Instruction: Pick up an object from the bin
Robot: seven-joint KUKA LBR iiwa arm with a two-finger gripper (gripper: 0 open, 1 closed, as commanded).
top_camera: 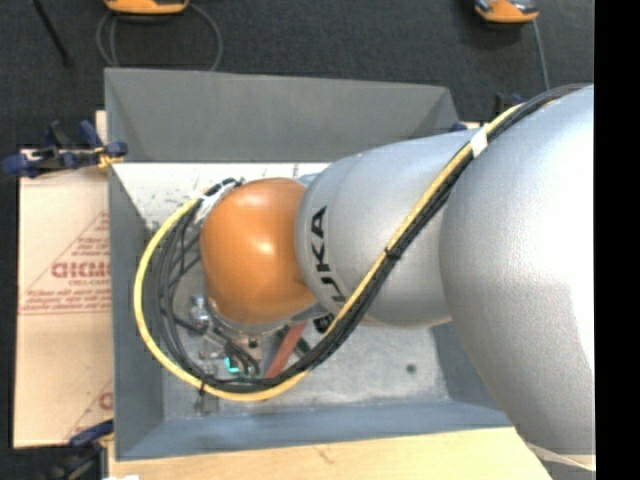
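Camera view, glossy orange dome (250, 250) on smooth grey arm (430, 238), gripper (212, 366) lower left in metal bin (280, 118), grip state indiscernible.

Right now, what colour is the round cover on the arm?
Orange: the cover shows best in the camera view.

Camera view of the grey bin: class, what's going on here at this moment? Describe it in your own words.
A KUKA arm reaches into the grey metal bin from the right. Its orange wrist cover and a loop of cables hide much of the floor. The end effector hangs low near the bin's front left corner, and nothing can be seen held in it. A reddish-brown piece peeks out beneath the wrist, though what it is cannot be told. A small dark speck lies on the bare floor.
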